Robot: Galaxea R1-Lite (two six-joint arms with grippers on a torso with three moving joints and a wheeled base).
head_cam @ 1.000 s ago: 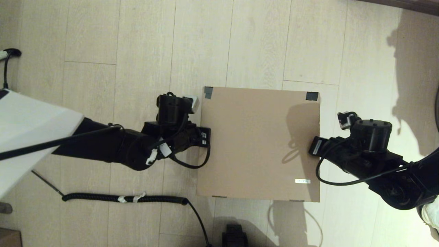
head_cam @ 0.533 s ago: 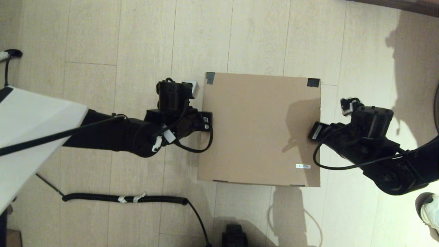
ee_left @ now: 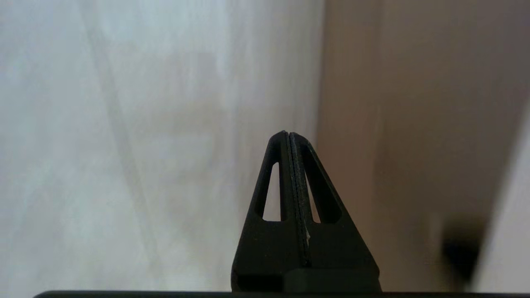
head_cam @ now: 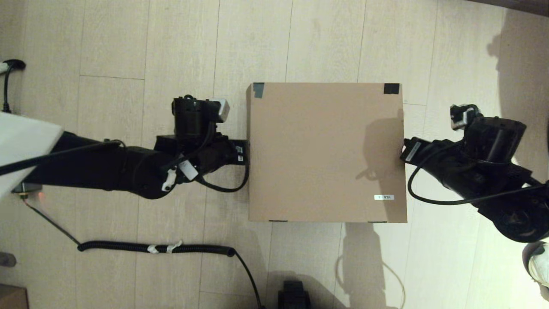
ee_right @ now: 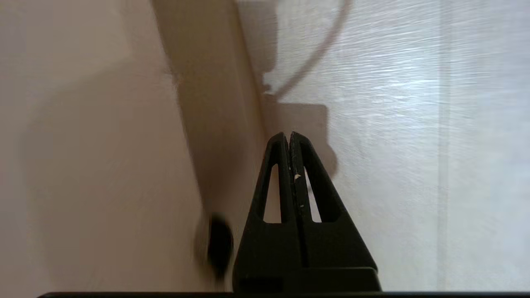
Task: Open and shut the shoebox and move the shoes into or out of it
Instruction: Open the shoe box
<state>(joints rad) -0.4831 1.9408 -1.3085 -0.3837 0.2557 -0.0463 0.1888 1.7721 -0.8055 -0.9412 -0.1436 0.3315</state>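
The brown cardboard shoebox [head_cam: 317,150] stands on the floor with its lid lying flat and closed, black tape [head_cam: 391,89] on its far corners and a small white label [head_cam: 383,197] near the front right. My left gripper [head_cam: 243,152] is shut and empty at the box's left side; in the left wrist view the left gripper [ee_left: 288,133] points along the box wall [ee_left: 414,124]. My right gripper [head_cam: 405,150] is shut and empty at the box's right side, with the right gripper [ee_right: 288,133] beside the box [ee_right: 103,145]. The shoes are hidden.
A coiled black cable [head_cam: 158,248] lies on the wooden floor in front of the left arm. A white panel [head_cam: 21,141] juts in at the left edge. A lone whitish shoe with a dark rim [head_cam: 538,266] shows at the lower right edge. A black part [head_cam: 294,296] sits at bottom centre.
The box top has shifted toward the far side and squared up flat. Both grippers have drawn outward from over the lid's side edges to beside the box.
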